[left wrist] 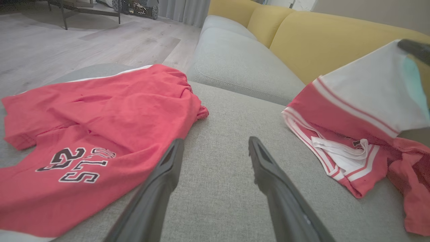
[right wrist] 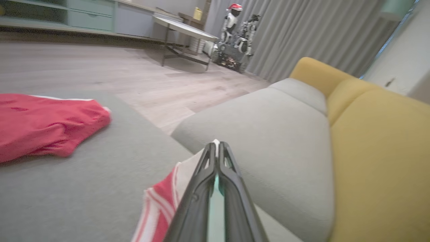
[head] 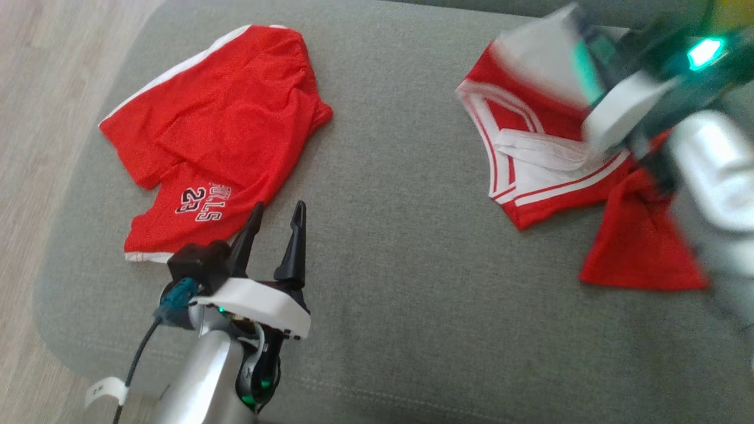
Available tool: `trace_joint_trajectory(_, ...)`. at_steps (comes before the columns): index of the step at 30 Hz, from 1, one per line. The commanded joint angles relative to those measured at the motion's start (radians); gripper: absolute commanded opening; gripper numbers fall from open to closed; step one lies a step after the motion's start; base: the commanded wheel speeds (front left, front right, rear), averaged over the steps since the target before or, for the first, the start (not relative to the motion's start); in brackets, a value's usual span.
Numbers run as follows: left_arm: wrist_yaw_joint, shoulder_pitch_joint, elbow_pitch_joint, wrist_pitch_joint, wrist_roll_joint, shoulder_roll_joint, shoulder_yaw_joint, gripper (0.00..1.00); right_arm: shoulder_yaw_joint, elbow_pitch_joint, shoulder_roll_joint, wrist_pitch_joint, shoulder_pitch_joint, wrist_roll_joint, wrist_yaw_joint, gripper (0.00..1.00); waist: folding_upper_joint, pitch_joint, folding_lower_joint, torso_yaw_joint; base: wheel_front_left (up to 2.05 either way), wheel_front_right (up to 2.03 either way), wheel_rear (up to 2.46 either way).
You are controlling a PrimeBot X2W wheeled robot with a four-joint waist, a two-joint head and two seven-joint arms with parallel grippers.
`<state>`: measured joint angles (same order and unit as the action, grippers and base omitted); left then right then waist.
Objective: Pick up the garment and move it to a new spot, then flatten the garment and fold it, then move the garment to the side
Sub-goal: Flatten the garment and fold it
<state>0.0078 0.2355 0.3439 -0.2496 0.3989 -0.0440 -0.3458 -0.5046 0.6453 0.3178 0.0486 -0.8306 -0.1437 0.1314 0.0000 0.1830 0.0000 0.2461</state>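
A red and white striped garment (head: 548,159) lies crumpled at the right of the grey cushion (head: 389,176), one white corner lifted. My right gripper (right wrist: 216,148) is shut on that white corner, holding it above the cushion; the gripper (head: 574,17) is blurred at the top right of the head view. The lifted part of the garment (left wrist: 369,94) rises toward the right fingers (left wrist: 415,48) in the left wrist view. My left gripper (head: 277,215) stands open over bare cushion, just right of a red garment (head: 218,141) printed with 23. Nothing is between its fingers (left wrist: 171,164).
The red printed garment (left wrist: 84,134) is spread at the cushion's left, close to its edge. Wooden floor (head: 35,118) lies beyond that edge. A yellow sofa back (left wrist: 319,40) rises behind. A low table (right wrist: 181,30) and a small robot (right wrist: 235,33) stand far across the room.
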Motion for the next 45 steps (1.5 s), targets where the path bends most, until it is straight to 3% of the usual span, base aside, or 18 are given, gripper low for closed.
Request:
trace_joint_trajectory(1,-0.003,0.034,-0.035,-0.012,0.002,-0.006,0.027,1.00,0.004,-0.037,0.014,-0.011,-0.049,-0.009,-0.001,0.00,0.0000,0.007,0.0000,0.006,0.00,0.00,0.00)
trace_joint_trajectory(2,-0.005,0.039,-0.038,-0.012,0.007,-0.006,0.019,1.00,0.017,-0.040,0.074,-0.047,-0.107,-0.017,-0.001,0.00,0.0000,0.022,0.0000,0.018,0.00,0.00,0.00)
trace_joint_trajectory(5,-0.008,0.048,-0.037,-0.012,0.013,-0.006,0.005,1.00,0.023,-0.011,0.162,-0.087,-0.196,-0.009,-0.001,0.00,0.0000,0.049,0.0000,0.042,0.00,0.00,0.00)
trace_joint_trajectory(10,-0.011,0.068,-0.038,-0.012,0.028,-0.006,-0.016,1.00,0.072,0.111,0.263,-0.118,-0.333,0.023,-0.001,0.00,0.0000,0.105,0.0000,0.093,0.00,0.00,0.00)
trace_joint_trajectory(12,-0.012,0.078,-0.040,-0.012,0.034,-0.006,-0.024,1.00,0.111,0.180,0.278,-0.130,-0.379,0.058,-0.001,1.00,0.0000,0.126,0.0000,0.110,0.00,0.00,0.00)
trace_joint_trajectory(20,-0.009,0.095,-0.037,-0.012,0.038,-0.006,-0.026,1.00,0.188,0.343,0.196,-0.079,-0.462,0.144,-0.001,1.00,0.0000,0.160,0.0000,0.111,0.00,0.00,0.00)
trace_joint_trajectory(30,-0.006,0.083,-0.031,-0.012,0.013,-0.006,-0.003,1.00,0.248,0.401,0.053,0.121,-0.359,0.130,-0.001,1.00,0.0000,0.067,0.0000,0.010,0.00,0.00,0.00)
trace_joint_trajectory(37,-0.007,0.049,-0.028,-0.012,-0.018,-0.006,0.032,1.00,0.281,0.316,-0.053,0.198,-0.163,0.074,-0.001,1.00,0.0000,-0.025,0.0000,-0.101,0.00,0.00,0.00)
trace_joint_trajectory(45,0.003,-0.006,-0.032,-0.012,-0.035,-0.006,0.072,1.00,0.346,0.068,-0.139,0.210,0.178,0.010,-0.001,1.00,0.0000,-0.114,0.0000,-0.203,0.00,0.00,0.00)
